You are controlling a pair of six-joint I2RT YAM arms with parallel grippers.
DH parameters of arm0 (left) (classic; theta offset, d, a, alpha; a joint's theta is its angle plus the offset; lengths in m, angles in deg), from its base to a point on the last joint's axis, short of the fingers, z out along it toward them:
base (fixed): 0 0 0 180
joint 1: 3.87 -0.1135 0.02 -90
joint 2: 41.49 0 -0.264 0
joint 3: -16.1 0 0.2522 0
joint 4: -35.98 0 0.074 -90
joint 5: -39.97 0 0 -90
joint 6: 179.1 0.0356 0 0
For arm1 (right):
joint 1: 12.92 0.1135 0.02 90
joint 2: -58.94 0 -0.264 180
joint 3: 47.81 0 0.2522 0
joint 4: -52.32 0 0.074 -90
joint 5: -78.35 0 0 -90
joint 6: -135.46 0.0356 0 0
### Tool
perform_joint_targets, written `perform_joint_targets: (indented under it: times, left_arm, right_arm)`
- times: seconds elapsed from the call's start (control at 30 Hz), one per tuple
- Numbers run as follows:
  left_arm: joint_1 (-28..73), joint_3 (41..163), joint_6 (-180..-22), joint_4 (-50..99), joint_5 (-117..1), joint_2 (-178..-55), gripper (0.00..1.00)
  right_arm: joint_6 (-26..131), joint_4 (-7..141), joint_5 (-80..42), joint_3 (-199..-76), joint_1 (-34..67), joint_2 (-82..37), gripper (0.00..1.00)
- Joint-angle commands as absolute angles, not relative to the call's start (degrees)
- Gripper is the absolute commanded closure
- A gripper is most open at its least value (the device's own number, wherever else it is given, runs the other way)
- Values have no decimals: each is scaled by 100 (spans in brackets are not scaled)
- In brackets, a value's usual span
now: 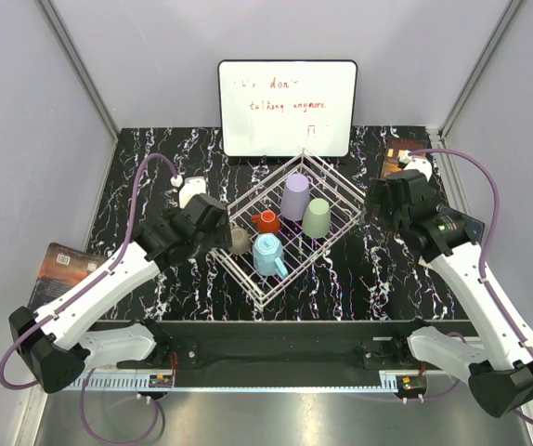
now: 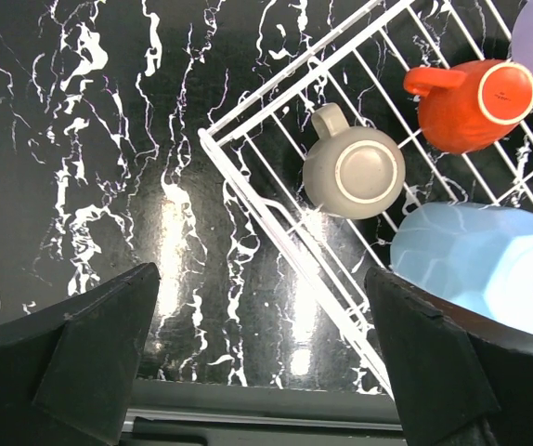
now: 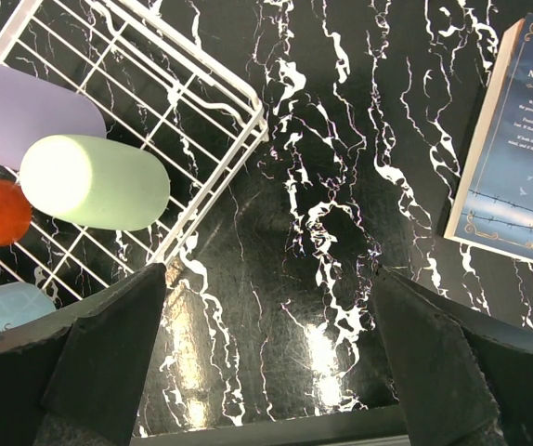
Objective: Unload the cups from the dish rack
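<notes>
My left gripper and right gripper are both spread wide open, hovering either side of the dish rack. All five cups sit inside it.

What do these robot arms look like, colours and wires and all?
The left arm and right arm have white shells with black joints. A purple cable loops along each. The left tool and right tool are black, with broad wedge-shaped fingers. The right arm shows a small green light.

Black marbled table enclosed by plain grey walls
</notes>
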State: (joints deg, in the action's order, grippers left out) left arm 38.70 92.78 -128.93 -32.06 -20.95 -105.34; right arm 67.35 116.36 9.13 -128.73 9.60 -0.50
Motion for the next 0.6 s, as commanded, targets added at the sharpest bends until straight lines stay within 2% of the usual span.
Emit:
perform_joint_targets:
  times: [0.0,0.33,0.57]
  left_arm:
    - [3876,9288,-13234,-2981,-2163,-10459,1]
    - [3920,9385,-14016,-2999,-2524,-10512,1]
    - [4174,9482,-14376,-3069,-2638,-10986,1]
  right_arm:
    - [6603,11407,839,-12890,993,-91,0]
    - [6621,11380,839,-12846,993,-205,0]
    - [6621,11380,839,-12820,993,-284,0]
